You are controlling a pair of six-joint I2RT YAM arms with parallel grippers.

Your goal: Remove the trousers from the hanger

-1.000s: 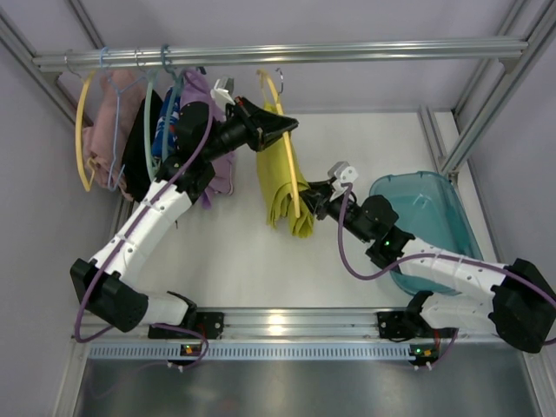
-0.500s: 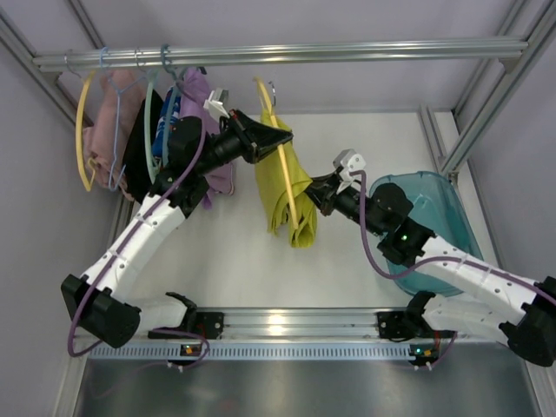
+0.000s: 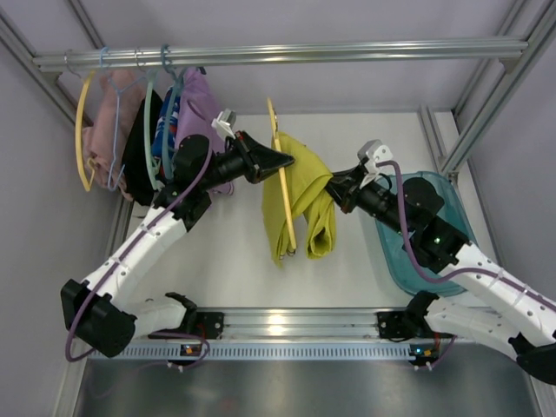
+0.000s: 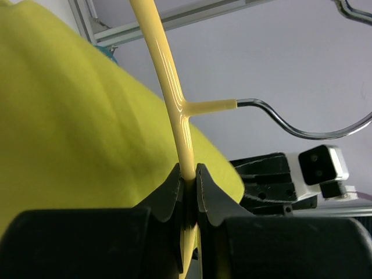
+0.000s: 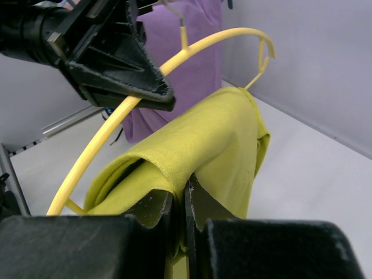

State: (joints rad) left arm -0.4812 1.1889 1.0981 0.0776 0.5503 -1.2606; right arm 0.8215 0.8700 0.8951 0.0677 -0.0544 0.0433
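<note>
left pincer is clamped on the yellow hanger. in the left wrist view the jaws of the left pincer are pressed together on the hanger rod, just below where the metal hook branches off. the hook sticks out sideways in open air, apart from the rail.

the hanger is held up over the table, about mid-scene. from above its long axis runs far to near, with the near end leaning a bit to the right. the far tip points at the rail.

the yellow-green trousers are draped over the hanger, one part hanging on its left side and the bulk pulled out to the right. right pincer is shut on a fold of them. in the right wrist view the right pincer has its jaws closed with the trousers cloth pinched between, and the hanger arcs above.

the teal bin sits to the right under the right arm. the purple garment and other clothes hang at the rail's left end.
</note>
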